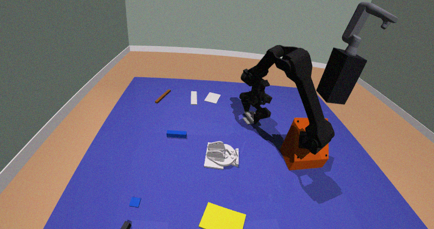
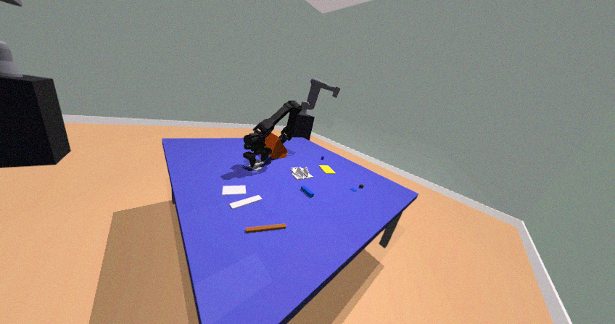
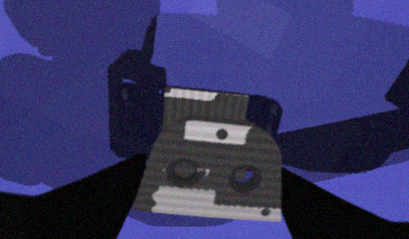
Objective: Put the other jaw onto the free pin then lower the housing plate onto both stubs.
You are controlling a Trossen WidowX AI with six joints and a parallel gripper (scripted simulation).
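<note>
The grey housing plate [image 1: 248, 117] [image 2: 257, 166] [image 3: 211, 149] has two round holes and lies low on the blue table [image 1: 122, 171] at the back. My gripper [image 1: 251, 119] [image 2: 255, 162] [image 3: 210, 167] is down over it, with one finger on each side, shut on the plate. The white base [image 1: 213, 164] [image 2: 299, 177] sits in the middle of the table, apart from the gripper. Two grey ribbed jaws [image 1: 216, 151] lie side by side on it. I cannot tell whether their teeth mesh.
The arm's orange pedestal [image 1: 294, 153] stands right of the base. A blue block [image 1: 176, 133], a white strip [image 1: 193, 97], a white square [image 1: 212, 97] and a brown stick [image 1: 162, 96] lie to the left and back. A yellow sheet [image 1: 222, 217] and a small blue square [image 1: 134, 202] lie in front.
</note>
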